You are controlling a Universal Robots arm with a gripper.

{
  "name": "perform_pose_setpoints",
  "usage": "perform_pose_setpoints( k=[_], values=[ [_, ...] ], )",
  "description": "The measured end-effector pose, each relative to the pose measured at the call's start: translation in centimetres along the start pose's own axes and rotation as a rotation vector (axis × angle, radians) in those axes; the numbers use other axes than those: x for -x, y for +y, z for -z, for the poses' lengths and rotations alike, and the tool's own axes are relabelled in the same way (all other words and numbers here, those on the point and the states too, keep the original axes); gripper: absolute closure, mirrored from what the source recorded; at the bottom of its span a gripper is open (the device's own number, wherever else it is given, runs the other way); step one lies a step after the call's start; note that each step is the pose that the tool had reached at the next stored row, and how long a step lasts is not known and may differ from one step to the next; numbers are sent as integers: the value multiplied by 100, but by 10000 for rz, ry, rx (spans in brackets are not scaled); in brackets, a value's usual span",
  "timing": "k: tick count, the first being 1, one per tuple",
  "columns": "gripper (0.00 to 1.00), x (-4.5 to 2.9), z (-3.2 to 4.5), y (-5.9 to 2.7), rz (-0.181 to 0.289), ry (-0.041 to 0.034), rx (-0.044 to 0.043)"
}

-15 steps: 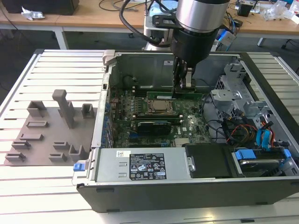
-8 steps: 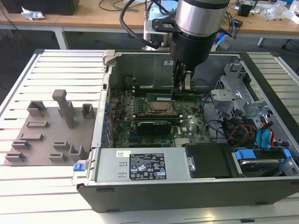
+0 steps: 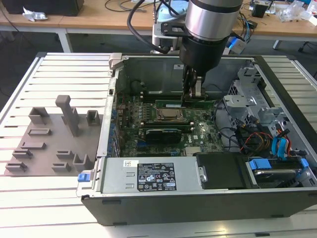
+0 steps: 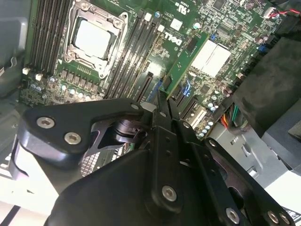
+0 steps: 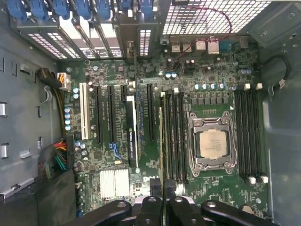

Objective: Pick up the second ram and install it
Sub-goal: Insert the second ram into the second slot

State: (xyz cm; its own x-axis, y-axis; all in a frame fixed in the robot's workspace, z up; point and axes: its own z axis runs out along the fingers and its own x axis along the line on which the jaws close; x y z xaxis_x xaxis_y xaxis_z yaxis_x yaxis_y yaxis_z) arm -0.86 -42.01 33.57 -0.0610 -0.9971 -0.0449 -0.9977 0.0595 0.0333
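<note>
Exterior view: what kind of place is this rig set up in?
Probably an electronics or robotics lab bench. An open computer case lies on a slatted metal table, grey holder blocks sit beside it, and desks strewn with cables stand behind the gripper.

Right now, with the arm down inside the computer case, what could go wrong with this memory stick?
1. The memory stick, seen edge-on between the fingers, sits over closely packed slots; a slight offset could press it onto a slot wall or into the wrong slot.
2. The processor socket lies right beside those slots, so a sideways slip could strike it.
3. The upright card stands on the other side, where the gripper might bump it.
</note>
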Motion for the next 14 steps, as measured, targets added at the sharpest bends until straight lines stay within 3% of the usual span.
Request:
perform_pose_setpoints(
  k=[4, 9, 14],
  values=[
    [87, 58, -47, 7, 1, -33, 2],
    [87, 206, -118, 16, 1, -44, 3],
    [87, 277, -170, 18, 3, -45, 3]
  ],
)
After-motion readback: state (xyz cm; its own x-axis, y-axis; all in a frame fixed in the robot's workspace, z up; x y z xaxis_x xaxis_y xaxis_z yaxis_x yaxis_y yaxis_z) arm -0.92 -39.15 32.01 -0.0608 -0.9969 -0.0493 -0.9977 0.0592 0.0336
